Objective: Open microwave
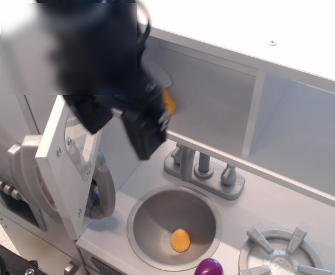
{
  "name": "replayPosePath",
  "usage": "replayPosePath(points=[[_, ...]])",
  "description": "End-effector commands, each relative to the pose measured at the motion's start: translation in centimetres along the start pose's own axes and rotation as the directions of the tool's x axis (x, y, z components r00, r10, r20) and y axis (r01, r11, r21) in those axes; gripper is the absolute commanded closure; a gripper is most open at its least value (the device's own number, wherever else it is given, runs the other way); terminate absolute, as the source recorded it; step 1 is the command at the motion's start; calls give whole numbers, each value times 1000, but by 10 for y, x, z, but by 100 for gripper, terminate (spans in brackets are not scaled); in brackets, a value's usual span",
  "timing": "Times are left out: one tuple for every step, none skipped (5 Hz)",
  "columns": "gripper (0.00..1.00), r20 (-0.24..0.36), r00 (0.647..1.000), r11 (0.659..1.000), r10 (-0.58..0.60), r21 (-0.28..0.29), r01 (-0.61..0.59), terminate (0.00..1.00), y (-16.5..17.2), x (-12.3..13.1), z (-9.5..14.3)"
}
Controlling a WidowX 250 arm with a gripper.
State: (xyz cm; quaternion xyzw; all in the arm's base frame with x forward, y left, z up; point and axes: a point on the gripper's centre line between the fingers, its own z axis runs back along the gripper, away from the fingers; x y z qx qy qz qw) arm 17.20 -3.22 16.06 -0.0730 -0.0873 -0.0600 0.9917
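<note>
The microwave point(213, 94) is the grey upper compartment of the toy kitchen. Its flat grey door point(64, 166) stands swung wide open to the left, with its inner face and screws showing. The handle sticks out to the left of the door. An orange toy point(168, 102) lies inside the compartment, partly hidden by the arm. My black gripper point(119, 123) is motion-blurred in front of the compartment's left end, just right of the door's top edge. Its two fingers point(144, 134) are apart with nothing between them, and it does not touch the door.
A round sink point(150, 215) below holds a yellow toy point(180, 240). A grey faucet point(202, 169) stands behind it. A purple object point(209, 267) and a burner point(276, 255) are at the front right. A grey phone handset point(103, 192) and a tall door's handle point(19, 172) are at left.
</note>
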Motion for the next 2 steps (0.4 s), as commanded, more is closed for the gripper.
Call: replayPosePath(points=[[0, 13, 1000, 1000, 9, -14, -9, 0, 0, 17, 30], [0, 13, 1000, 1000, 9, -14, -9, 100, 0, 17, 30]])
